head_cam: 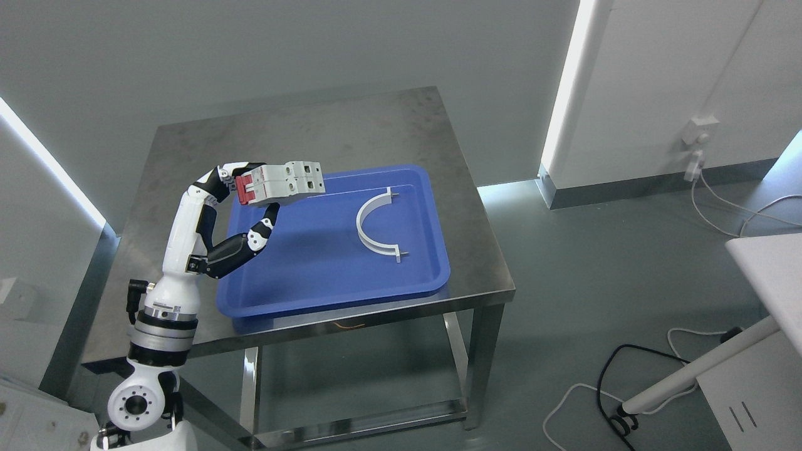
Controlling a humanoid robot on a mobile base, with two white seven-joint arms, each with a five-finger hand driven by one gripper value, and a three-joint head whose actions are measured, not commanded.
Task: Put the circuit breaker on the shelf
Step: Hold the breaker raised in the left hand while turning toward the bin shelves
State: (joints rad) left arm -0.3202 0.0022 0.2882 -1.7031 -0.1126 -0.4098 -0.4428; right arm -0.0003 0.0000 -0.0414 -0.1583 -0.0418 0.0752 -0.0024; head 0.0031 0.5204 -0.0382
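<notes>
A: What was seen nearest the camera?

B: The left hand (247, 207), white and black with jointed fingers, was seen raised from the lower left over the left side of the shallow blue plastic tray (338, 294). Its fingers were curled around the boxy white circuit breaker with red toggles (280, 183), pinched from above and below at the red end.

A: And where was the breaker held?

B: It was held clear of the tray, in the air above the tray's left side, lying roughly level. No shelf was visible, and the right hand was not in view.

A: How was the piece judged to handle?

B: It was judged rigid, fairly light, and smooth-sided, so slipping was thought possible; the flat side faces were considered the better hold, away from the toggles.

A: Farther back?

B: A curved white plastic half-ring (374, 228) was seen lying flat in the tray, all of it borne by the square brushed steel table (301, 125).
</notes>
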